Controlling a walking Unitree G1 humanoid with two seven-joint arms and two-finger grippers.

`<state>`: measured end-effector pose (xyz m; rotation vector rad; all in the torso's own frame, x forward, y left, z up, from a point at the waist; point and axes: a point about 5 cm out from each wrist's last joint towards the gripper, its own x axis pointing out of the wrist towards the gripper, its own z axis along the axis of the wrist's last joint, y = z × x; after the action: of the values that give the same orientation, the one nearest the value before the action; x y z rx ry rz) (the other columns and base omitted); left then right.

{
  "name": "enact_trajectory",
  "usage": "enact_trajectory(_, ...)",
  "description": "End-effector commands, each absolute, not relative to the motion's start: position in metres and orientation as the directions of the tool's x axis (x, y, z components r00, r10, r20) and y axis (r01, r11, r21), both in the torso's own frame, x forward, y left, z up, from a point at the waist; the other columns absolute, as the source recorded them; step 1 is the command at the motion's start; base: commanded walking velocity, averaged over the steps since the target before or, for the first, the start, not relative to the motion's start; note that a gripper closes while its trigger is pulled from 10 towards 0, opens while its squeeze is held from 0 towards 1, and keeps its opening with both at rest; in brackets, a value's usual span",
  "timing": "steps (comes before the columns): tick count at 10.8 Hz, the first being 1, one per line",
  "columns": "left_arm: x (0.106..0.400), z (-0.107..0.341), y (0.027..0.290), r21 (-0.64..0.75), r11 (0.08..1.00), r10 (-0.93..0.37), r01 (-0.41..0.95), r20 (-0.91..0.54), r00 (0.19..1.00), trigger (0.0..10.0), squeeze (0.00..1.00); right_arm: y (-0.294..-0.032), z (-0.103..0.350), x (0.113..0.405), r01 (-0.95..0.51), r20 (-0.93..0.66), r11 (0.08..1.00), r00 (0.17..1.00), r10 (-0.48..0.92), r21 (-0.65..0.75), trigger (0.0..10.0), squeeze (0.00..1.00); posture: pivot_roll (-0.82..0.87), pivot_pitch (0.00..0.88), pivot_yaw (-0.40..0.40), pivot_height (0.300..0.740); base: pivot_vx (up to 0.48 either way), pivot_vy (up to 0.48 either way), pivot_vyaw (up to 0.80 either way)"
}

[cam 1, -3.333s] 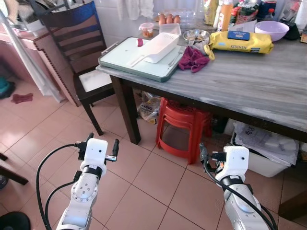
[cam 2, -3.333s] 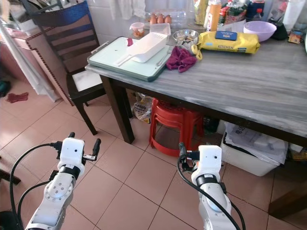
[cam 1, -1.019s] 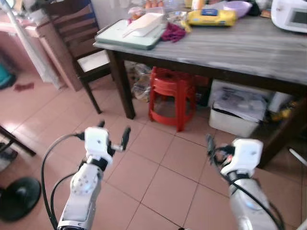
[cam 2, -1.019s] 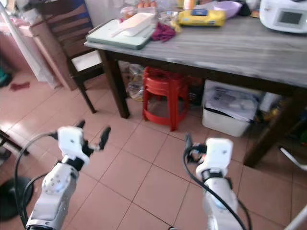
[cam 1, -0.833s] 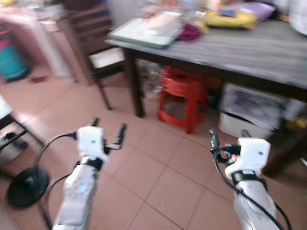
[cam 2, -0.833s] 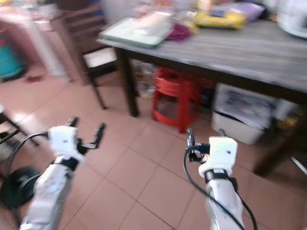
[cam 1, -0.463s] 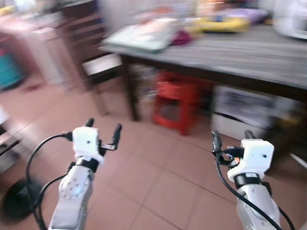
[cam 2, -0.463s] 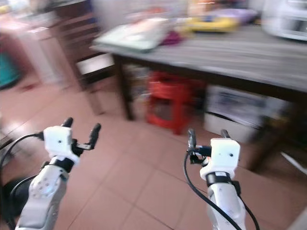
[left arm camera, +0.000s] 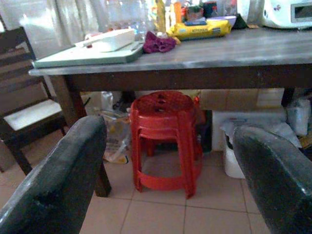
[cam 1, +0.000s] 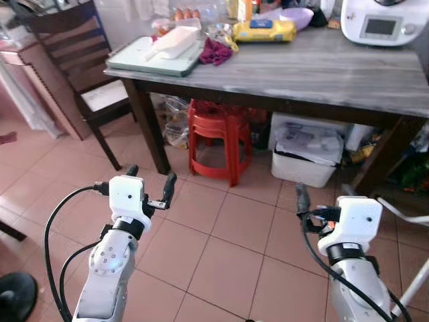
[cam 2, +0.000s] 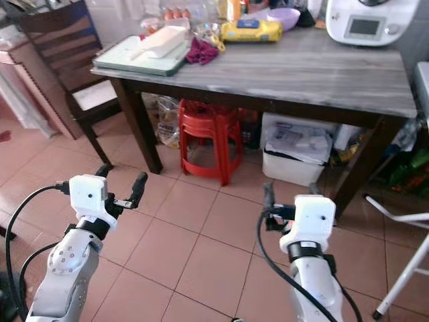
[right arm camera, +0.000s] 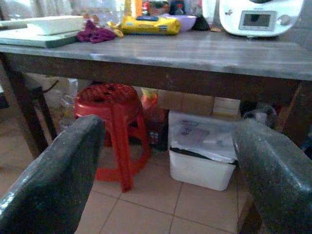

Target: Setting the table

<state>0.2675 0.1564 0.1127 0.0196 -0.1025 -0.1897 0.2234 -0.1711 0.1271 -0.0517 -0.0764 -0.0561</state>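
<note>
Left gripper [cam 1: 149, 182] and right gripper [right arm camera: 165, 161] both gaped wide, empty — the tray [cam 1: 137, 59] lay far ahead of the jaws on the table [cam 1: 348, 74]. It looked stiff, broad, probably light — best taken by its rim.

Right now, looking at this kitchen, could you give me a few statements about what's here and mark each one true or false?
1. A stack of red stools stands under the table. True.
2. The yellow packet lies on the floor. False: it lies on the table, near the purple bowl.
3. The left gripper holds a plate. False: its jaws are open and hold nothing.
4. A dark wooden chair stands at the table's end beside the pale green tray. True.
5. The magenta cloth hangs over the chair. False: it lies on the table beside the tray.
6. The right gripper is open above the tiled floor. True.
</note>
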Motion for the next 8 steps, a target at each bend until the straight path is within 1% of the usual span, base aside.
enact_trajectory(1, 0.2675, 0.1158, 0.1598, 0.040, 0.983, -0.185, 0.181, 0.102, 0.977, 10.0, 0.00, -0.1686, 0.1269, 0.2242, 0.045, 0.069, 0.998, 0.997, -0.042, -0.039, 10.0, 0.00, -0.10, 0.050, 0.110, 0.740, 0.000, -0.251, -0.80)
enact_trajectory(5, 0.2665, 0.1132, 0.1609, 0.040, 0.983, -0.180, 0.177, 0.087, 0.980, 10.0, 0.00, -0.1655, 0.1252, 0.2248, 0.033, 0.062, 0.999, 0.998, -0.031, -0.040, 10.0, 0.00, -0.11, 0.056, 0.113, 0.740, 0.000, -0.311, -0.75)
enact_trajectory(8, 0.2669, 0.1117, 0.1598, 0.043, 0.982, -0.185, 0.182, 0.081, 0.980, 10.0, 0.00, -0.1659, 0.1247, 0.2252, 0.032, 0.058, 0.999, 0.998, -0.030, -0.038, 10.0, 0.00, -0.11, 0.056, 0.113, 0.740, 0.000, -0.305, -0.47)
